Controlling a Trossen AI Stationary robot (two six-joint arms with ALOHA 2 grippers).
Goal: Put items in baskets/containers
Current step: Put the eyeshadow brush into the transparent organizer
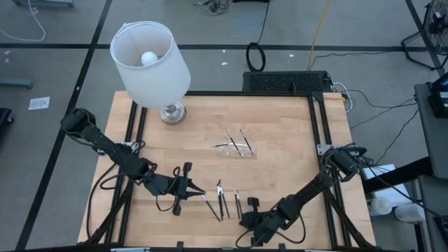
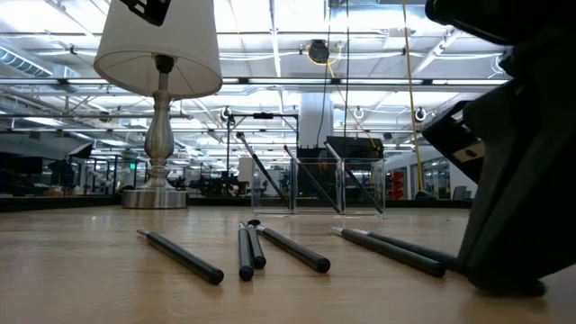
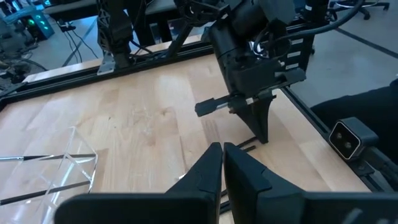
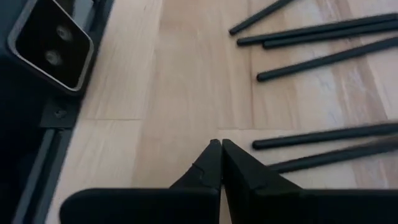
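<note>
Several thin dark sticks (image 1: 221, 201) lie flat on the wooden table near its front edge, also seen in the low view (image 2: 292, 248). A clear open-topped container stands mid-table with a few sticks leaning in it. My right gripper (image 4: 221, 148) is shut, slanting down, its tips at the tabletop at the end of one stick. My left gripper (image 3: 222, 152) is shut and hovers above the table to the left of the loose sticks, pointing toward the right arm (image 3: 249, 68). Nothing shows between its fingers. My right gripper has its shut fingertips (image 4: 211, 152) low at the wood, right at the nearest stick end (image 4: 256, 145). Whether they touch the tabletop, I cannot tell. No stick is between the fingers.
A white-shaded lamp (image 1: 150, 59) stands on its metal base (image 1: 172, 112) at the table's far left. A black frame rail (image 1: 318, 133) runs along the table's edges. Bare wood (image 1: 280, 175) lies between the container and the loose sticks.
</note>
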